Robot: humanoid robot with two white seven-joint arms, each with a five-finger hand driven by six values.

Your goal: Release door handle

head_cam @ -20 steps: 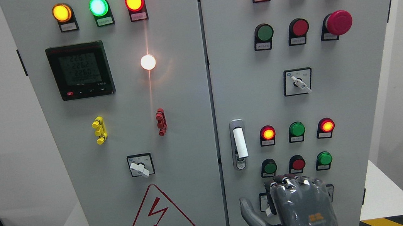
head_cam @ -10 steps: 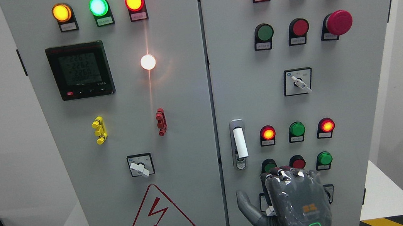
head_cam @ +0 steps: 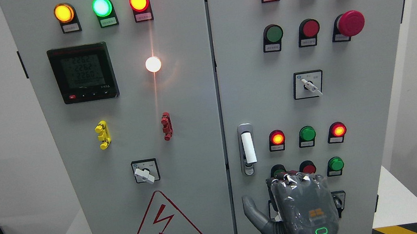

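- Head view shows the right hand (head_cam: 299, 209) from the back, low on the cabinet's right door (head_cam: 352, 106); its fingers (head_cam: 291, 180) curl away toward the panel, the thumb (head_cam: 254, 215) spread out to the side, and they grip nothing visible.
- Up and to the thumb side of the fingertips sits the door handle (head_cam: 247, 149), upright in its recess, apart from the hand.
- Just above the knuckles runs a row of push buttons (head_cam: 335, 164).
- Judging by the gap, the handle is yet to be reached; what comes next is bringing the hand to it without brushing those buttons.
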